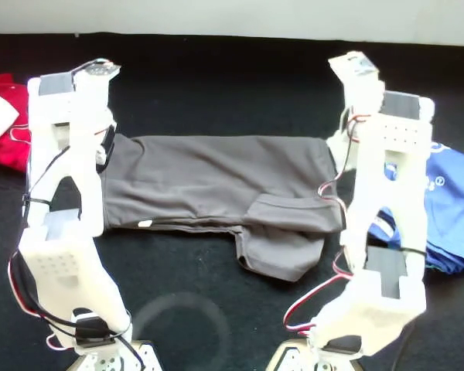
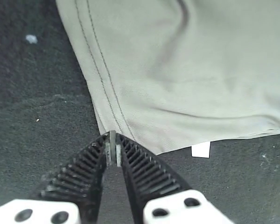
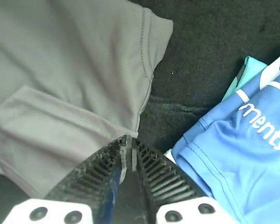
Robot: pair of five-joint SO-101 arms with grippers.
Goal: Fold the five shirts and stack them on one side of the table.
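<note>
High view, grey shirt (image 1: pixel 216 182): lies flat and partly folded across the middle of the bench (image 1: pixel 216 85), with one sleeve flap jutting toward the near edge.
High view, edges: the left arm (image 1: pixel 66 178) overlaps the shirt's hem end, and the right arm (image 1: pixel 390 170) overlaps its sleeve end.
High view, open room: bare black bench lies beyond the grey shirt and in front of it. A crumpled blue shirt (image 1: pixel 452 209) sits just beside the right arm, and a red shirt (image 1: pixel 8 151) lies at the opposite edge.
Left wrist view, left pincer (image 2: pixel 113 142): the ribbed black jaws are closed together, tips at the grey shirt's hem corner. Whether cloth is pinched, I cannot tell.
Left wrist view, textures: fine matte weave, a double-stitched hem and a small white tag (image 2: pixel 200 150) at the edge, on a dark felt-like bench.
Right wrist view, right pincer (image 3: pixel 128 142): the jaws are closed, tips at the grey sleeve's edge.
Right wrist view, materials: soft grey cloth and a smoother blue shirt with white print, with a strip of dark bench between them.
</note>
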